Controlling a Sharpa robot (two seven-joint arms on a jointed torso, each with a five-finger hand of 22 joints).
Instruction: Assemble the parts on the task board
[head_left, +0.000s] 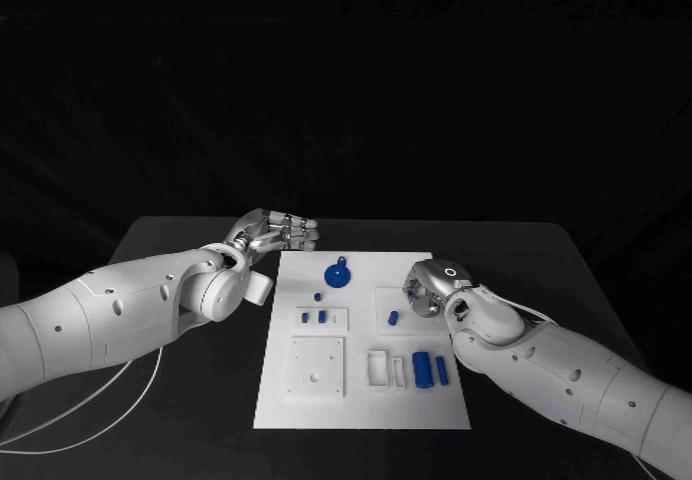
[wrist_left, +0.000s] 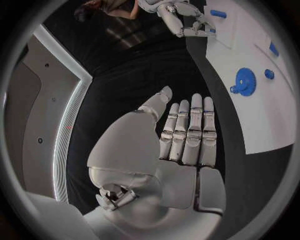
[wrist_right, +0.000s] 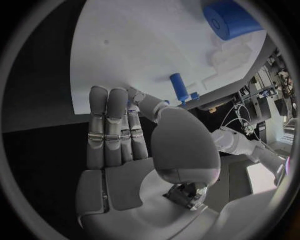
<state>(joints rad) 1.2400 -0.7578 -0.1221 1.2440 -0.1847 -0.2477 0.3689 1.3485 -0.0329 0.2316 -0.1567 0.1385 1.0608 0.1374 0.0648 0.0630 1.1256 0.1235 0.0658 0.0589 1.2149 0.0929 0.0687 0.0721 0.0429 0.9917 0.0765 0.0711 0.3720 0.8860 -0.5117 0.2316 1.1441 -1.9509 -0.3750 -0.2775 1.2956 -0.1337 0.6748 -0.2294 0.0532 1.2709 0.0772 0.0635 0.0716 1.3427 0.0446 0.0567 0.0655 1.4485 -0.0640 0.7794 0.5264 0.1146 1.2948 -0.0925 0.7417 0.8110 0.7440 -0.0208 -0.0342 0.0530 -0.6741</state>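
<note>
Small blue peg (head_left: 392, 317), likely light, rigid and slippery, best pinched mid-shaft; right hand (head_left: 433, 285) closed on it, left hand (head_left: 274, 234) holding nothing.

The table (head_left: 188, 240) has a matt black top. The task board (head_left: 361, 400) is smooth matt white, seemingly plastic. The blue gear (head_left: 336, 274) and blue cylinder (head_left: 421, 369) look like smooth plastic. Both hands (wrist_left: 181, 140) (wrist_right: 125, 135) show brushed silver metal; the arms (head_left: 101, 320) are glossy white.
</note>
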